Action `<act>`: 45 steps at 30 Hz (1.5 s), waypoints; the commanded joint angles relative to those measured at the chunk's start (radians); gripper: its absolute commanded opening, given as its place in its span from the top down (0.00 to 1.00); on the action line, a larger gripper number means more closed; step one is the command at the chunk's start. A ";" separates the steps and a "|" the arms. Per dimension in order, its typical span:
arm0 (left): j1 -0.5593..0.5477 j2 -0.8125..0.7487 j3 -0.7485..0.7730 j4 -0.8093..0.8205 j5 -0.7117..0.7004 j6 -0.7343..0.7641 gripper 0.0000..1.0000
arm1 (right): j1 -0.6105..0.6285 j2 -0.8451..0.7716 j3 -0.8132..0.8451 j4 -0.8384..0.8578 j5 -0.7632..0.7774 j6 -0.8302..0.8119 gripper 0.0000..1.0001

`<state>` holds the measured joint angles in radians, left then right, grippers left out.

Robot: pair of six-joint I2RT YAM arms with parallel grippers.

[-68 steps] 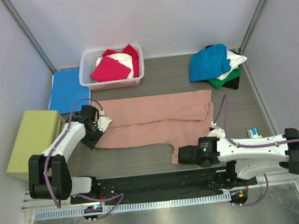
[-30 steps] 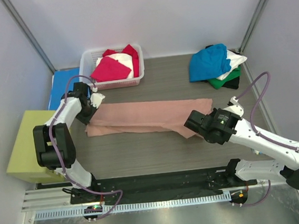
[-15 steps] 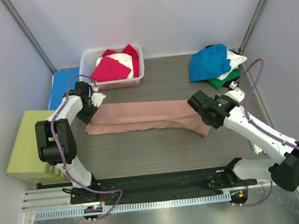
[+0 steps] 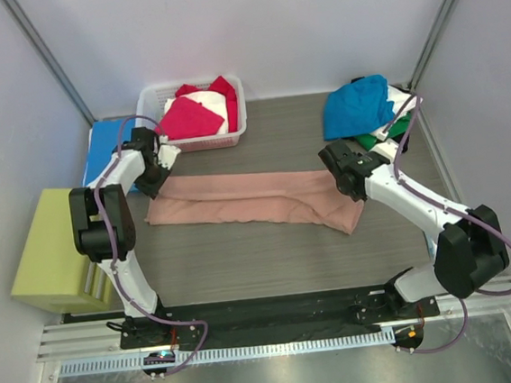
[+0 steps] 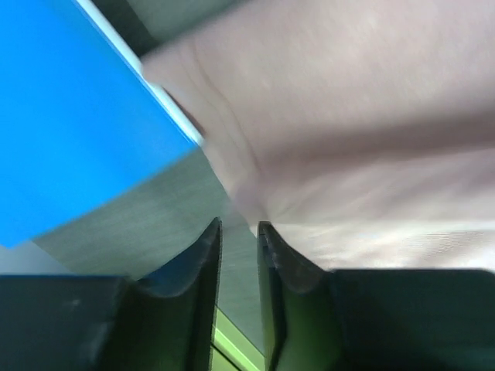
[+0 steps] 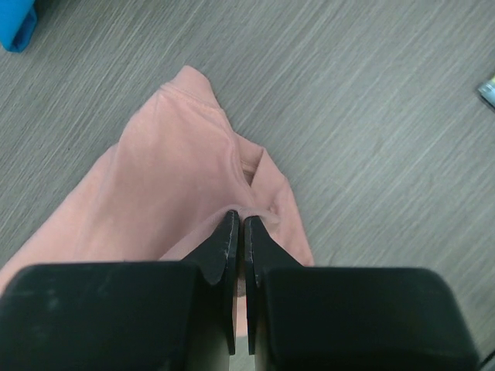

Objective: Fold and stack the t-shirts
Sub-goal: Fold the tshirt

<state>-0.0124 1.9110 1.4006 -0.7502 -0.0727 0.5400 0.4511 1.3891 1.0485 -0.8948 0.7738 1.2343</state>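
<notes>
Table (image 4: pixel 244 256) open nearside of pink t-shirt (image 4: pixel 247 197); basket (image 4: pixel 197 145), blue folder (image 4: pixel 107 150) crowd far-left.

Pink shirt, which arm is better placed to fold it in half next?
Probably the right. The right gripper is shut on the pink shirt's right end; the left gripper has jaws apart, gripping nothing.

The left wrist view is blurred: the dusty-pink t-shirt (image 5: pixel 348 116) shows only as a soft smear, and the blue folder (image 5: pixel 69 116) runs off the top and left edges. From above, the left hand (image 4: pixel 154 176) hides its own fingertips. In the right wrist view the right hand (image 6: pixel 238 224) covers the shirt's near part, and a small object (image 6: pixel 487 89) is cut by the right edge, too little to name. In the far-right stack, the green t-shirt (image 4: pixel 379 141) and black t-shirt (image 4: pixel 403 145) lie mostly buried under the teal-blue t-shirt (image 4: pixel 356 105).
</notes>
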 commanded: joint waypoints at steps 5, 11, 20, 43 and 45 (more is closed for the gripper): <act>0.008 0.040 0.029 0.090 -0.022 -0.064 0.53 | -0.071 0.171 0.044 0.216 -0.047 -0.174 0.99; 0.008 -0.013 -0.038 0.120 -0.047 -0.054 0.52 | -0.100 0.346 0.152 0.263 -0.074 -0.272 0.99; -0.017 -0.141 -0.156 0.123 -0.026 -0.052 0.53 | -0.163 0.524 0.366 0.275 -0.097 -0.392 0.99; -0.178 -0.253 -0.299 0.127 -0.067 -0.103 0.36 | -0.118 0.163 0.159 0.247 -0.514 -0.392 0.17; -0.179 -0.199 -0.288 0.141 -0.076 -0.101 0.36 | -0.111 0.156 0.096 0.269 -0.582 -0.366 0.18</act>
<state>-0.1928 1.6382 1.0992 -0.6445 -0.1234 0.4549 0.3073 1.5707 1.2549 -0.6853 0.4141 0.8257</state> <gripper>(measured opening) 0.644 0.830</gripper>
